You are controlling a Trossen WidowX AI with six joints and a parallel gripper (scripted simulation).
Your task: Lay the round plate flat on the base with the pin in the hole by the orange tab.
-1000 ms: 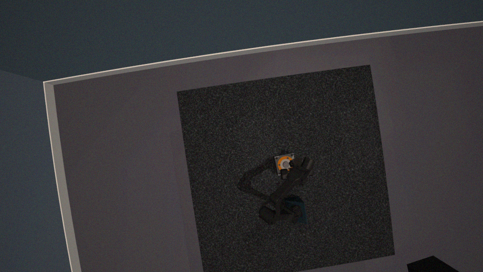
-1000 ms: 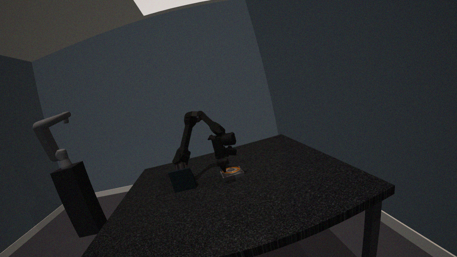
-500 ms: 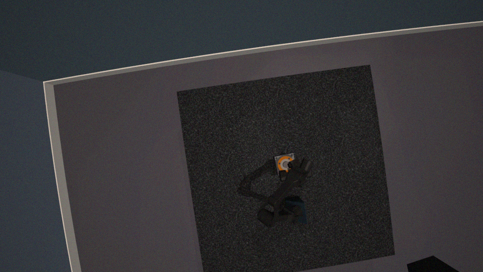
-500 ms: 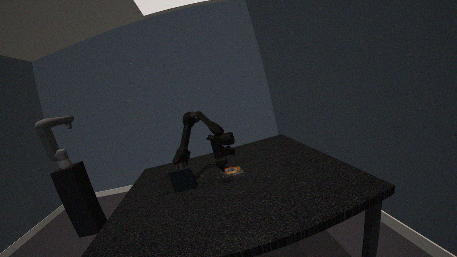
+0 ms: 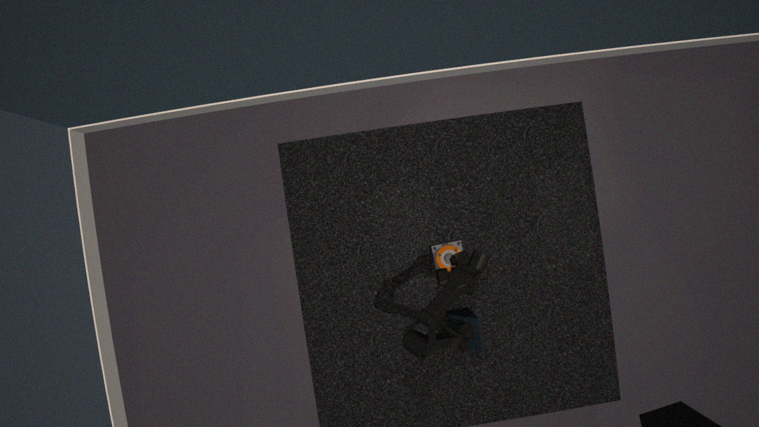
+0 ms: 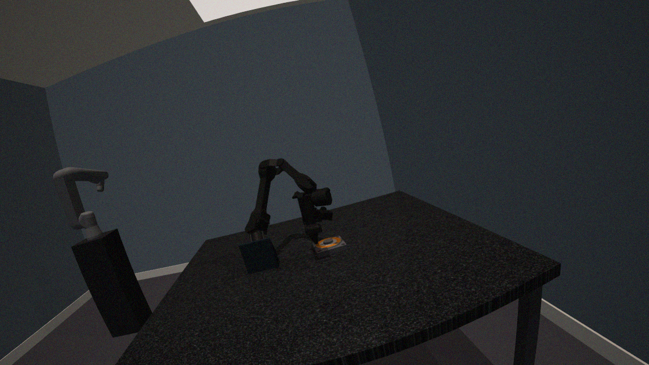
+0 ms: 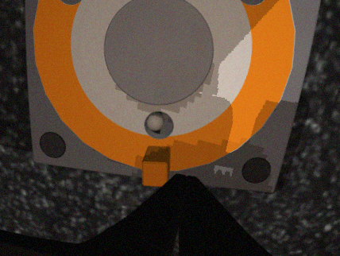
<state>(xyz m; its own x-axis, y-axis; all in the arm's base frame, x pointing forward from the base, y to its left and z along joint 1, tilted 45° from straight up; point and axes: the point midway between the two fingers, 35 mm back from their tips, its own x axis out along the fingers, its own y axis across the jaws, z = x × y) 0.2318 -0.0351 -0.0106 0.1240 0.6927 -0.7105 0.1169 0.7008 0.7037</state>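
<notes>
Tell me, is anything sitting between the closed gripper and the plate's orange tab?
Nothing visible does. In the wrist view the shut gripper points straight at the orange tab, its tips just short of it or touching. The pin already shows inside the hole beside the tab.

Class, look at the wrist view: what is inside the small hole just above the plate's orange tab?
A pale rounded pin shows inside the hole, just above the orange tab. Its lower part and the base beneath the plate are covered.
</notes>
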